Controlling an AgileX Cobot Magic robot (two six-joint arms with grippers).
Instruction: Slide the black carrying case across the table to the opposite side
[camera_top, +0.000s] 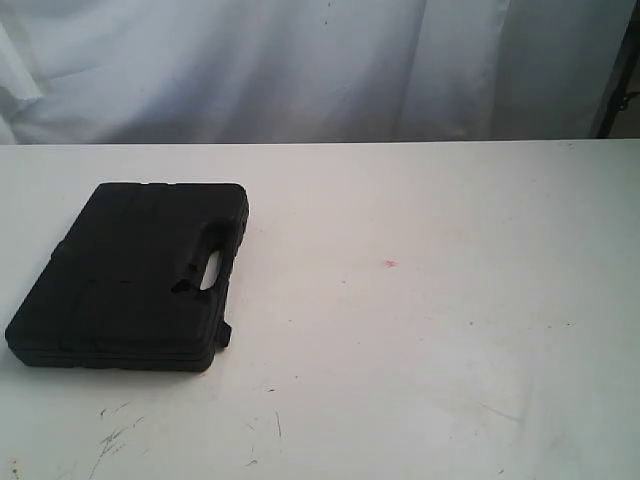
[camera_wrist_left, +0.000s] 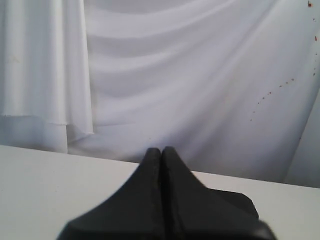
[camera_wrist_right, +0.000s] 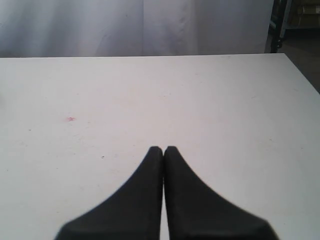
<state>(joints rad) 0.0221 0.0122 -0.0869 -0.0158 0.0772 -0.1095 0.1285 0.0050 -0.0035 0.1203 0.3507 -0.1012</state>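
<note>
The black case (camera_top: 130, 275) lies flat on the left part of the white table (camera_top: 450, 330), its handle slot (camera_top: 212, 268) on the side facing the table's middle. Neither gripper shows in the exterior view. In the left wrist view my left gripper (camera_wrist_left: 161, 150) is shut with nothing between its fingers, and a rounded black corner of the case (camera_wrist_left: 241, 202) shows just behind it. In the right wrist view my right gripper (camera_wrist_right: 163, 149) is shut and empty over bare tabletop (camera_wrist_right: 225, 110), with the case out of that view.
A small red dot (camera_top: 390, 264) marks the table's middle and dark scuffs (camera_top: 115, 435) lie near the front left. A white curtain (camera_top: 300, 70) hangs behind the far edge. A dark stand (camera_top: 615, 70) rises at the back right corner.
</note>
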